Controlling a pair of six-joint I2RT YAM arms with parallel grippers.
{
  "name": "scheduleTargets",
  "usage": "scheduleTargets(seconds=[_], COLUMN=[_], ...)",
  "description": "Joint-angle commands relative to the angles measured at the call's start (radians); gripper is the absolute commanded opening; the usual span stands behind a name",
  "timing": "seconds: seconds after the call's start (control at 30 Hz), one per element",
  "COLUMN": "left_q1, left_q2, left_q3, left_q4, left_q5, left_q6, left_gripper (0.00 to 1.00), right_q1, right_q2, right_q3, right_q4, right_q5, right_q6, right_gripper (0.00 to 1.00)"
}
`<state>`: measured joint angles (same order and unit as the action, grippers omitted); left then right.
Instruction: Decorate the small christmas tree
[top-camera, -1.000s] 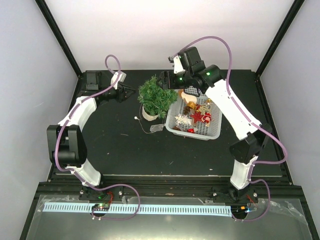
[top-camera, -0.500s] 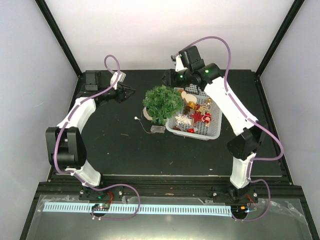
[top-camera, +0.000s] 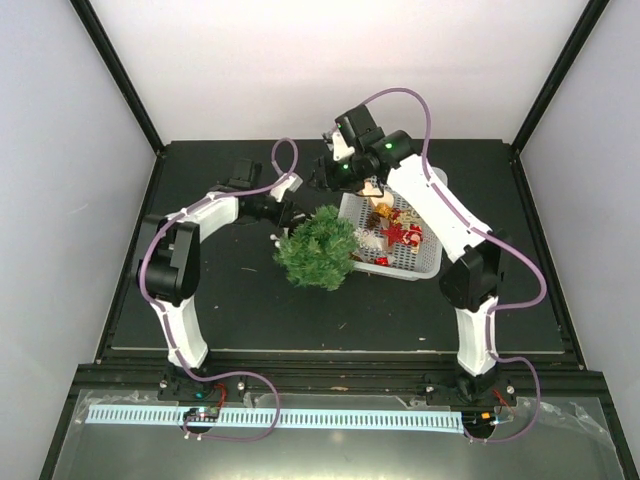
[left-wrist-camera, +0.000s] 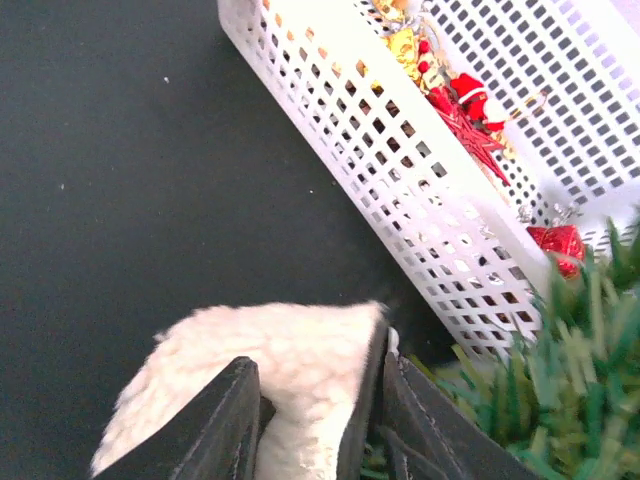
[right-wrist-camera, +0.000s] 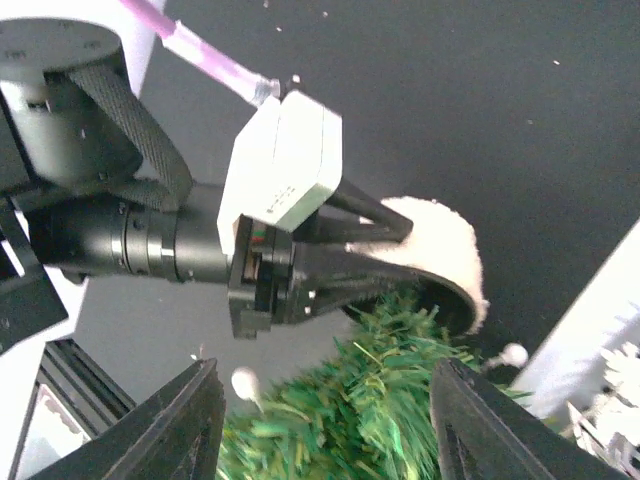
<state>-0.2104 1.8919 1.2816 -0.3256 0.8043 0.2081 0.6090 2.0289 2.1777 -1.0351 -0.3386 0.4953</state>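
White basket (top-camera: 395, 271) with ornaments (top-camera: 398, 235) sits toward the table's (top-camera: 230, 300) far right corner, its left wall just beside the small christmas tree (top-camera: 318, 250). Tree lies tilted mid-table, nearer the far edge. Left gripper (left-wrist-camera: 318, 385) is closing on its fluffy cream base (left-wrist-camera: 280, 340). Right gripper (right-wrist-camera: 322, 370) hangs above the tree, jaws wide, holding nothing. Black tabletop, white walls (top-camera: 300, 60), black corner posts (top-camera: 115, 70).

Top cam looks down from near edge; wrist cams close-in (both see the tree (right-wrist-camera: 360, 410)).
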Motion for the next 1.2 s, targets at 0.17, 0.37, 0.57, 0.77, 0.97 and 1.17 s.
scheduleTargets(seconds=[0.17, 0.37, 0.57, 0.77, 0.97, 1.17], left_q1=[-0.038, -0.04, -0.04, -0.04, -0.04, -0.04], left_q2=[0.09, 0.128, 0.144, 0.15, 0.154, 0.159], left_q3=[0.093, 0.12, 0.137, 0.155, 0.158, 0.155], left_q4=[-0.157, -0.248, -0.281, -0.299, -0.309, -0.322], left_q5=[-0.079, -0.084, -0.095, -0.093, -0.089, -0.078], left_q6=[0.012, 0.046, 0.053, 0.05, 0.052, 0.054], left_gripper=[0.26, 0.23, 0.22, 0.22, 0.22, 0.22], right_q1=[-0.003, 0.074, 0.165, 0.222, 0.225, 0.225], right_q2=[-0.243, -0.384, -0.465, -0.468, -0.48, -0.442], right_q3=[-0.201, -0.365, -0.478, -0.6, -0.662, -0.571], right_q4=[-0.118, -0.168, -0.161, -0.121, -0.092, -0.096], right_q5=[0.056, -0.023, -0.053, 0.008, 0.104, 0.124], right_q6=[-0.119, -0.19, -0.151, -0.122, -0.105, -0.105], right_gripper=[0.57, 0.62, 0.66, 0.64, 0.56, 0.15])
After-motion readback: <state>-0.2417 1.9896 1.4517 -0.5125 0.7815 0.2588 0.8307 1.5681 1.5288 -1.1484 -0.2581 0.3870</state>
